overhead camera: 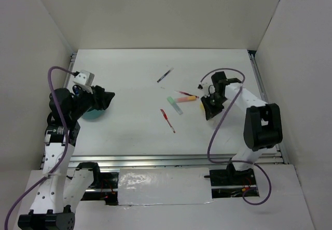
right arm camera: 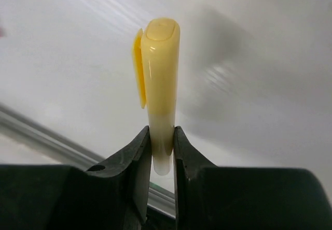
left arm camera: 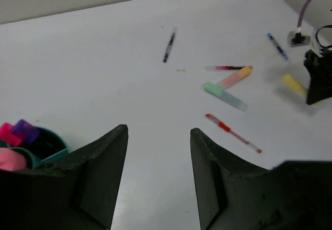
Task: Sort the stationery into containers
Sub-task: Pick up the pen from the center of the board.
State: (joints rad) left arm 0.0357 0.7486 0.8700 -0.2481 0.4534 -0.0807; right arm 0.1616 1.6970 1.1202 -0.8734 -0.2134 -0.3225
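Now our right jaws pinch the yellow highlighter [right arm camera: 161, 80] at the right of the bench [overhead camera: 129, 74]; our left jaws stand open, empty, beside the cup [left arm camera: 57, 142]. Next, we judge: carry it across to that cup.

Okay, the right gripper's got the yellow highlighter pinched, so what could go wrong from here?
1. The right gripper pinches only one end of the yellow highlighter, so it may pivot or slip in transit.
2. The teal cup already holds pink and purple markers, and the left gripper hangs open close by. A drop-off there could bump that arm or bounce off the contents.
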